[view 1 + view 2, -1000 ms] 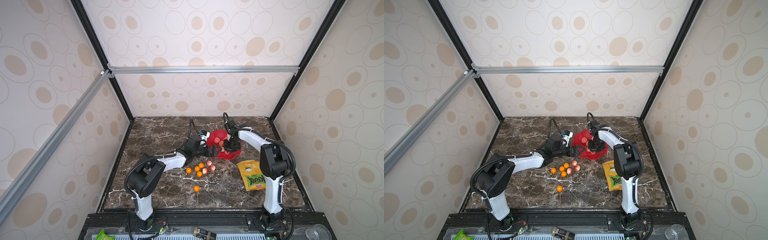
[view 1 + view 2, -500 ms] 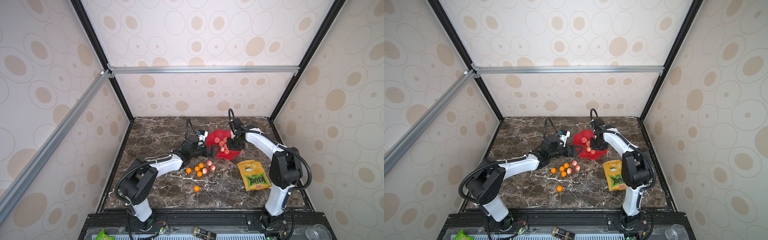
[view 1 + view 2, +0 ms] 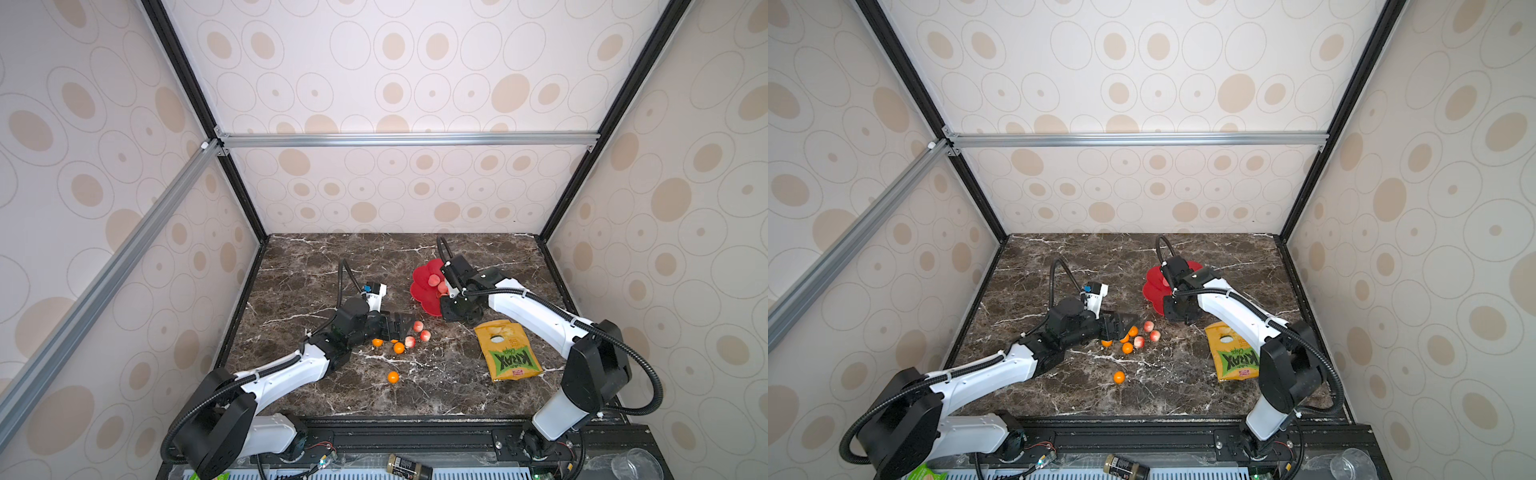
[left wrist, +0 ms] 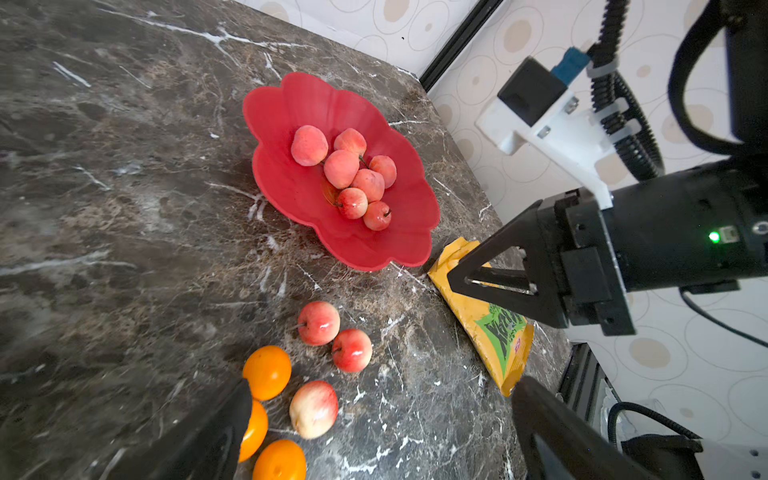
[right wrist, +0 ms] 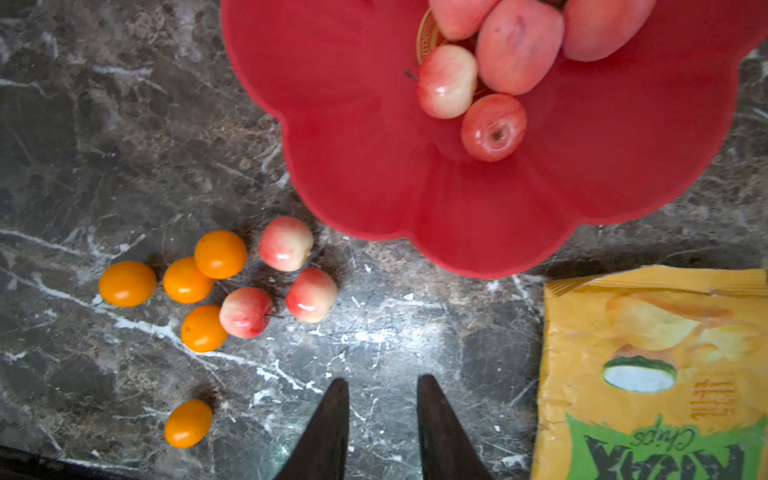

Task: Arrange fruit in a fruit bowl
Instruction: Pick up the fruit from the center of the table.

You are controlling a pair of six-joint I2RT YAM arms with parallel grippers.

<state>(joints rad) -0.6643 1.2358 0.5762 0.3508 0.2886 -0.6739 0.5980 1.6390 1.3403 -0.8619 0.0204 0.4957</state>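
Observation:
The red scalloped fruit bowl (image 3: 422, 297) (image 4: 291, 187) holds several pink-red fruits (image 4: 341, 168) (image 5: 493, 126). Three more pink fruits (image 3: 417, 326) and several orange ones (image 3: 399, 348) lie loose on the marble in front of it. One orange fruit (image 5: 188, 423) sits alone nearer the front. My left gripper (image 4: 382, 403) is wide open and low over this cluster, with a pink fruit (image 4: 313, 409) inside its span and an orange one (image 4: 267, 371) beside one finger. My right gripper (image 5: 380, 380) hovers at the bowl's near rim, its jaws slightly apart and holding nothing.
A yellow-green snack bag (image 3: 507, 353) (image 5: 648, 353) lies flat to the right of the loose fruit, close to the bowl's rim and under the right arm. Patterned walls enclose the marble table (image 3: 332, 266) on three sides.
My left gripper has come toward the front, from beside the bowl down to the loose fruit. My right gripper has drawn back from over the bowl to its near rim, jaws slightly wider.

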